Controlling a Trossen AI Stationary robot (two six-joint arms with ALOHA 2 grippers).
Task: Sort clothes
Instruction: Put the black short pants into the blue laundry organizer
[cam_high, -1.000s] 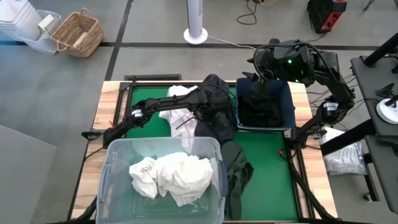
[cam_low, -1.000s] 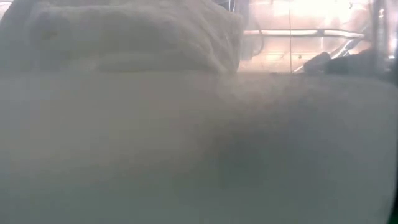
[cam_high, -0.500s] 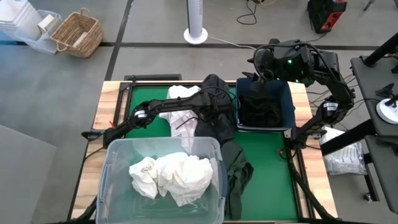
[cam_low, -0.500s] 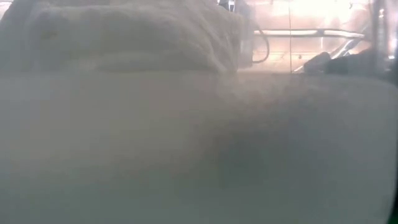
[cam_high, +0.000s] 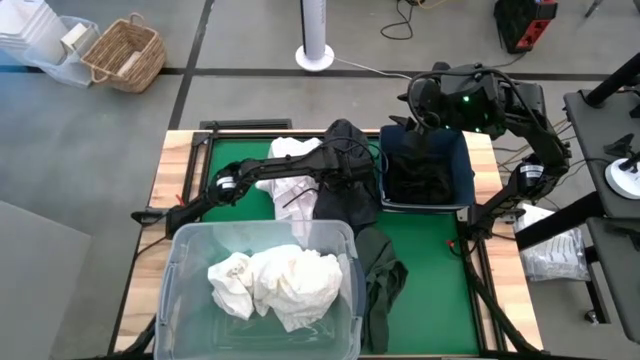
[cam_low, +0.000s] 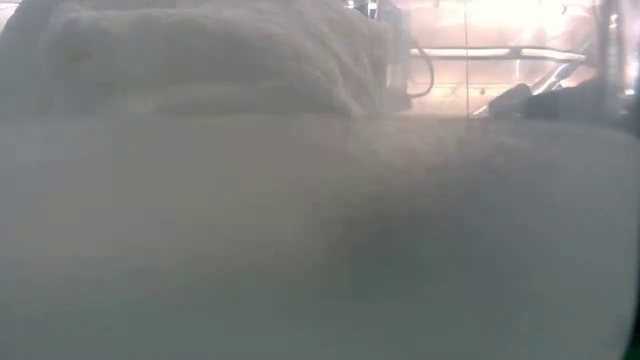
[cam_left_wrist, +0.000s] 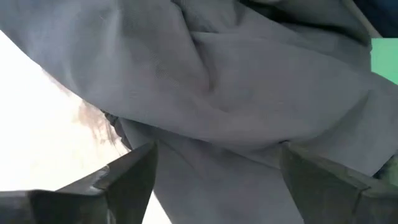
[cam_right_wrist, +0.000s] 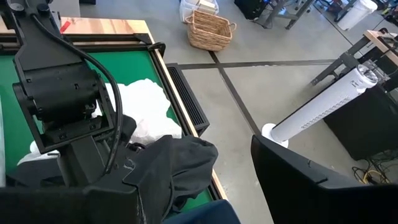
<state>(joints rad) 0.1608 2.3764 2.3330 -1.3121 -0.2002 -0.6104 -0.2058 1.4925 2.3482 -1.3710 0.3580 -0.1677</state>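
The left gripper (cam_high: 352, 172) sits low over the dark pile (cam_high: 345, 190) at the table's centre, its fingers (cam_left_wrist: 134, 177) spread wide with grey-black cloth lying between and under them but not pinched. From where I stand that looks like the start of a grab on a dark garment. To do it well, the arm should press down into the fold, close on one layer only, and keep clear of the white garment (cam_high: 290, 185) just at nine o'clock of the pile, since a corner of white shows right beside one finger. Then lift high before swinging toward three o'clock, where the blue bin (cam_high: 466, 165) already holds dark clothes.

The right gripper (cam_high: 425, 112) hovers over the bin's twelve o'clock edge; its fingers stand apart and hold nothing.

More whites lie in the clear tub (cam_high: 190, 245) at six o'clock, and an olive piece (cam_high: 380, 275) drapes on the mat beside it, at four o'clock of the centre.
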